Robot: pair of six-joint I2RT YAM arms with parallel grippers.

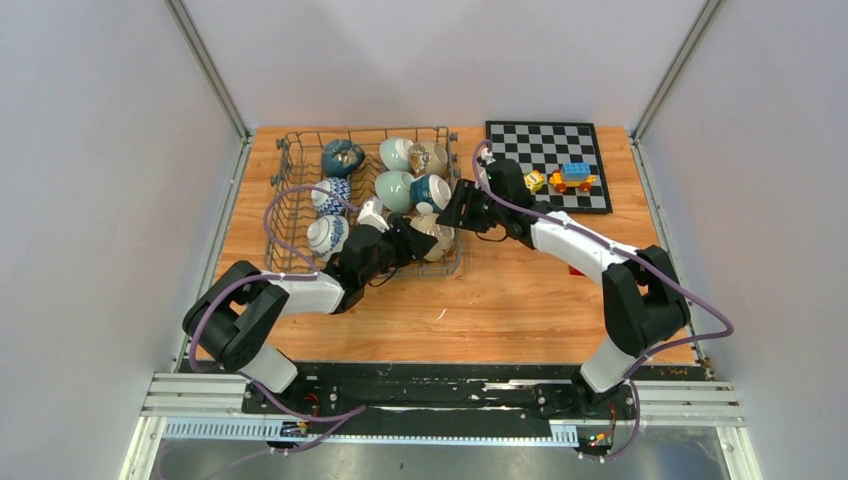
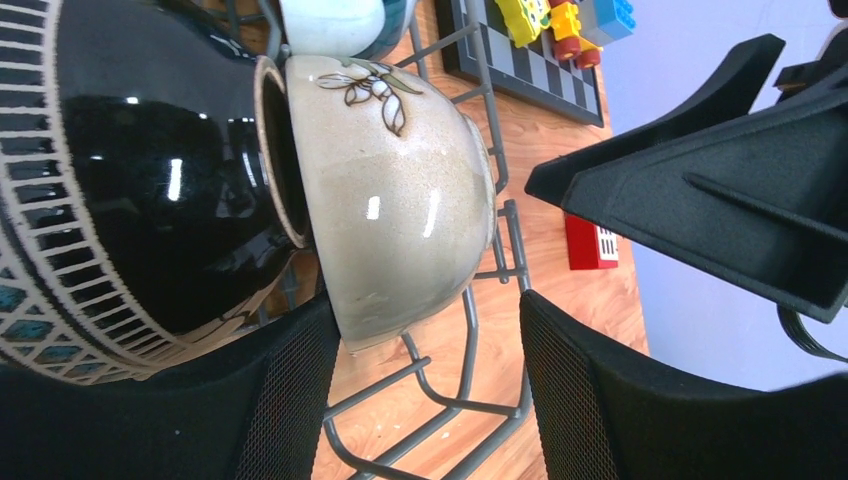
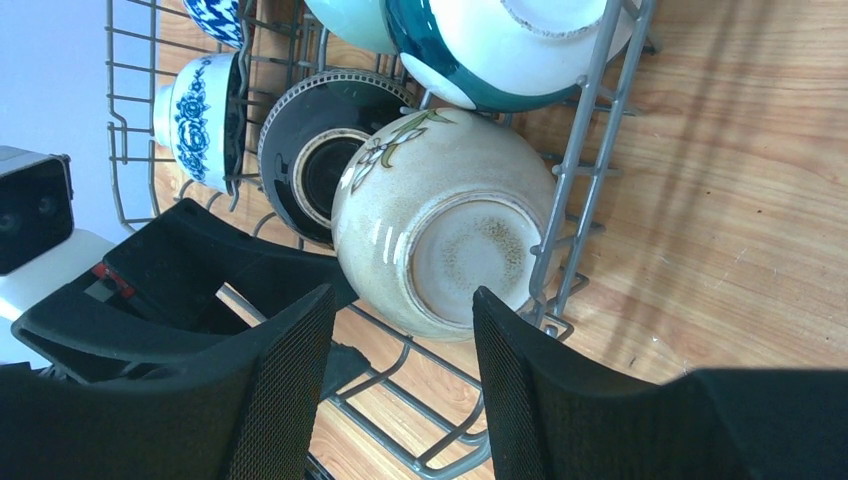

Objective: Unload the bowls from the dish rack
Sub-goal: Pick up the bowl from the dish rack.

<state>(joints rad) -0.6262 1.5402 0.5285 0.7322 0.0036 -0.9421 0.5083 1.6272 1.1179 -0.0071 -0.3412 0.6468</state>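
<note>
**Both grippers open around the beige bowl at the rack's 4 o'clock corner**

The dish rack [image 1: 365,131] sits at 11 o'clock on the table [image 1: 520,300], its left wall close to the table's 9 o'clock edge. The beige bowl [image 3: 440,215] lies on its side in the rack's 4 o'clock corner, its foot turned toward the right side wires. Its mouth is against a glossy black bowl [image 3: 320,160].

The left gripper [image 2: 425,305] is inside the rack with its jaws apart. The beige bowl's rim is beside one finger, and a clear gap remains to the other. The right gripper [image 3: 402,295] hangs just outside the rack's 3 o'clock wall, released. The bowl's foot shows between its fingers, and the wires stand between the bowl and the gripper.

Eight bowls [image 1: 394,190] can be counted from above, all in the rack. The black one shows only in the wrist views.

One chessboard [image 1: 545,145] lies at 1 o'clock and carries two toy pieces [image 1: 573,177]. One red brick [image 2: 590,245] rests on the wood near the right arm.

Bare wood runs across the whole 6 o'clock half of the table, and a narrow strip separates the rack from the chessboard. Pale grey walls [image 1: 100,150] close in the 9, 12 and 3 o'clock sides.
</note>
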